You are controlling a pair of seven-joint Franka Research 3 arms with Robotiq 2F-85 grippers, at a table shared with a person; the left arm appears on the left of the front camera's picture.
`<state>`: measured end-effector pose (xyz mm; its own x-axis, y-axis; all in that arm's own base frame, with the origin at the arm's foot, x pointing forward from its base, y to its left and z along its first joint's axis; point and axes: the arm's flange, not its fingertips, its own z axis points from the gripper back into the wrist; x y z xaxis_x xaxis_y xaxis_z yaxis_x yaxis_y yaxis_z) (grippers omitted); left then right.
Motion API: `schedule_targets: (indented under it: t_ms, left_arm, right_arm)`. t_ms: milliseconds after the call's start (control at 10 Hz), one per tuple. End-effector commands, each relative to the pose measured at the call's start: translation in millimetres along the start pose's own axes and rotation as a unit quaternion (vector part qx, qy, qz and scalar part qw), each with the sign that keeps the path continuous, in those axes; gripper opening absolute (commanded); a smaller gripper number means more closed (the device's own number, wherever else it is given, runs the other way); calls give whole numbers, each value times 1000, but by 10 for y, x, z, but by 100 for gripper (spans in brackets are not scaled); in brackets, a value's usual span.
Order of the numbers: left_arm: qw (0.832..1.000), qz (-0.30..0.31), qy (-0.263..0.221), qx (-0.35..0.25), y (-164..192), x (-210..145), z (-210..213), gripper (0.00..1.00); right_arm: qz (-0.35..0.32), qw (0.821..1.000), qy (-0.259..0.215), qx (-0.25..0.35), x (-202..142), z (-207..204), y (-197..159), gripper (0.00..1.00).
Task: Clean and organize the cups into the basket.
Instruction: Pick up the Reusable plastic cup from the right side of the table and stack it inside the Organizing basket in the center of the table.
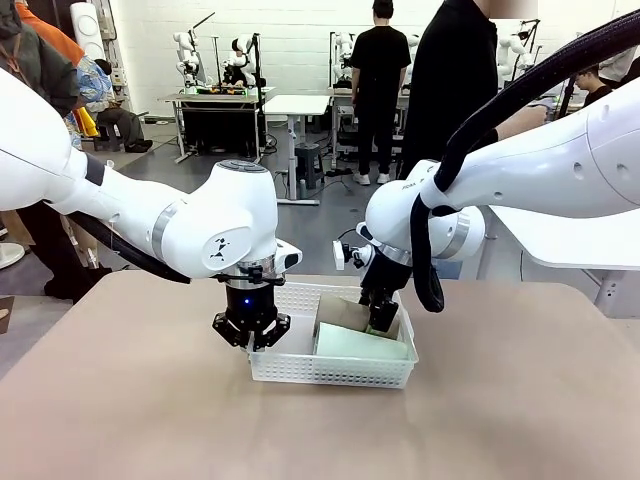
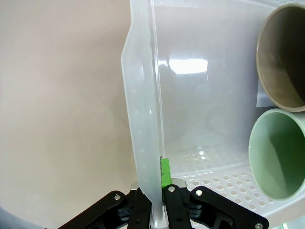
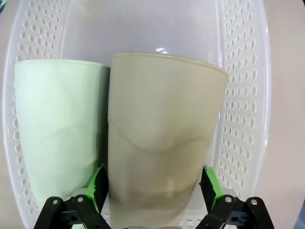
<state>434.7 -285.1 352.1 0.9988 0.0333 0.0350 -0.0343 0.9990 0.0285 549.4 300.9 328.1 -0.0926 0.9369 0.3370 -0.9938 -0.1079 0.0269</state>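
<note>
The white perforated basket sits mid-table. Both cups lie on their sides in it, side by side: the mint green cup nearer me, the tan brown cup behind it. My left gripper is shut on the basket's left wall, which is pinched between its pads. In the left wrist view the open mouths of the tan cup and mint cup face it. My right gripper reaches into the basket, its green pads against both sides of the tan cup, beside the mint cup.
The tan tabletop spreads bare around the basket. A person in black stands at the far side behind my right arm. A white table stands at the right.
</note>
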Motion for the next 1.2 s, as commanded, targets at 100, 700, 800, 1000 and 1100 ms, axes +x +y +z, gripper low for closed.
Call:
schedule_targets:
  t_ms: [100, 700, 800, 1000, 1100]
  left_arm:
    - [1000, 0, 0, 2, 0, -4, -14, 0]
    - [1000, 0, 0, 2, 0, -4, -14, 0]
    - [1000, 0, 0, 2, 0, -4, -14, 0]
    - [1000, 0, 0, 2, 0, -4, -14, 0]
    - [1000, 0, 0, 2, 0, -4, -14, 0]
  right_arm:
    - [11, 1000, 1, 1, 18, -53, 17, 100]
    - [37, 991, -125, -28, -80, 922, 373, 100]
    - [35, 987, -153, -43, -297, 1266, 524, 100]
    - [6, 980, -193, -47, -982, 1758, 821, 100]
    - [-20, 973, -226, -45, -1499, 1928, 978, 100]
